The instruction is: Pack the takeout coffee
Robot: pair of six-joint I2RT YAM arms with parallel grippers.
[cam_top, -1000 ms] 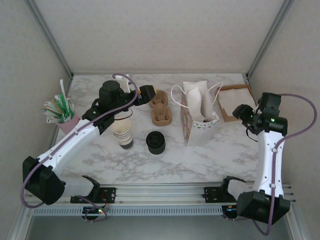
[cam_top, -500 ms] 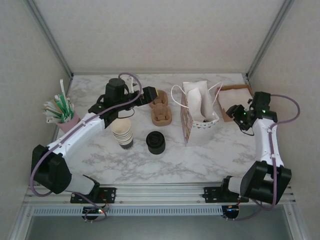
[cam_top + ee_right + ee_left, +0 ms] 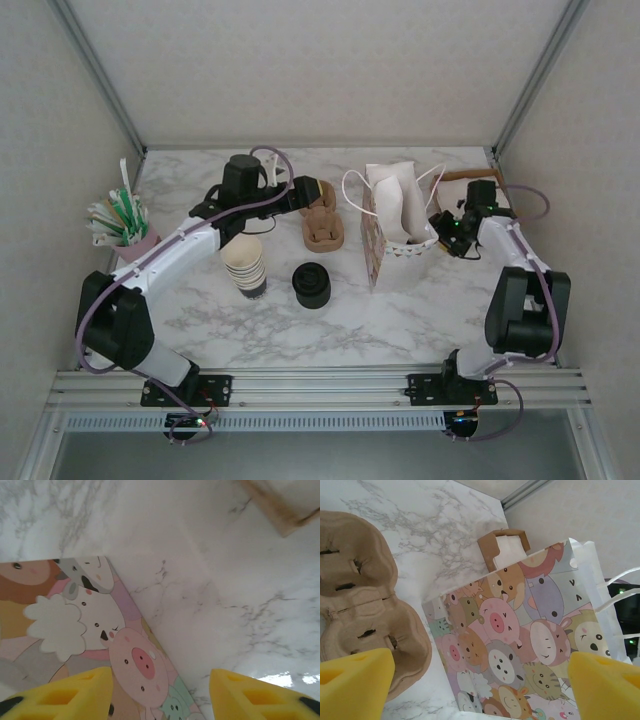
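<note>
The takeout coffee is out of view. My left gripper (image 3: pixel 318 192) hangs open over the far end of the brown pulp cup carrier (image 3: pixel 323 228). In the left wrist view its gripper (image 3: pixel 480 690) has wide-apart yellow fingertips (image 3: pixel 355 680), with the carrier (image 3: pixel 365 605) at the left and the cartoon-animal paper bag (image 3: pixel 520 630) ahead. My right gripper (image 3: pixel 447 222) is low at the right side of the bag (image 3: pixel 395 215). It stands open (image 3: pixel 160 695), and the bag's printed wall (image 3: pixel 75 630) is beyond its fingers, to the left.
A cream stack of lidless cups (image 3: pixel 245 262) and a stack of black lids (image 3: pixel 312 285) stand near the table's middle front. A pink cup of straws (image 3: pixel 125 228) is at the left. A cardboard napkin box (image 3: pixel 462 176) sits behind the right arm.
The left gripper has slid right, over the carrier, with its jaws slightly narrower. The right arm has swung left and down to the bag's right side, and its jaws have narrowed.
</note>
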